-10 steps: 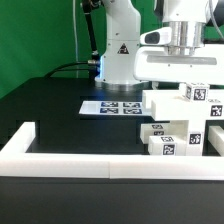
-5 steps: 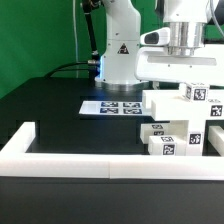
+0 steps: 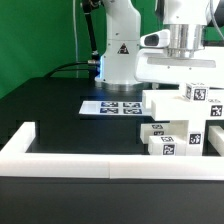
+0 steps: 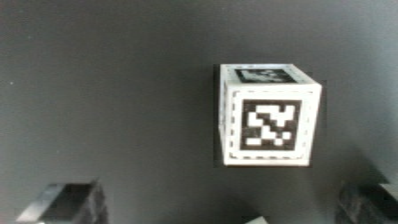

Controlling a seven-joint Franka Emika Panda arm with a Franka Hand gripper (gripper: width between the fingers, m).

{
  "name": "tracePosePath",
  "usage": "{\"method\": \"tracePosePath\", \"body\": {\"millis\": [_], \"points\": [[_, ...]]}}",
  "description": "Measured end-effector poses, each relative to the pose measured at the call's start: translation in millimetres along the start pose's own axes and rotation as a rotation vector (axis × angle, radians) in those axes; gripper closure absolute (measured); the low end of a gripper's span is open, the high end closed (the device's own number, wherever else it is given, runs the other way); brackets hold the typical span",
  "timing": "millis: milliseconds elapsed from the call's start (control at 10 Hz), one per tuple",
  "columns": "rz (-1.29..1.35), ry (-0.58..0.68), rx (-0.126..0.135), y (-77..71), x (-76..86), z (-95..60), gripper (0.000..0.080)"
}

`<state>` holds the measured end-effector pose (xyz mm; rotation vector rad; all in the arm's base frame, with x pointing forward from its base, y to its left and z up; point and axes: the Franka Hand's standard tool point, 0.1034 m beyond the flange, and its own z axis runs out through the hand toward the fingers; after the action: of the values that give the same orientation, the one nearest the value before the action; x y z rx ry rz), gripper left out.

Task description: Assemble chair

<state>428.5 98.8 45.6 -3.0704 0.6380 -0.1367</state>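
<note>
Change: none seen; arm (image 3: 185,45) stays put over the parts.
Jaws: spread wide, empty.
Chair parts (image 3: 178,125): lower right of the exterior view, on table (image 3: 50,110).
Meaning: probably lining up a grasp on tagged block (image 4: 267,115).

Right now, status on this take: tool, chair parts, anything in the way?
Open tool, empty. One tagged chair block under it, not gripped. Other chair parts piled at exterior view's right. Nothing between tool and block.
</note>
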Motion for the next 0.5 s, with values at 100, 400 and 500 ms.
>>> {"method": "tracePosePath", "body": {"millis": [100,400,500], "points": [[-0.009,0.003,-0.008,-0.7,-4.8,5.5,0.0151],[-0.030,-0.002,-0.028,-0.2,-12.5,16.0,0.0151],[-0.030,-0.002,-0.028,-0.3,-12.7,16.0,0.0151]]}}
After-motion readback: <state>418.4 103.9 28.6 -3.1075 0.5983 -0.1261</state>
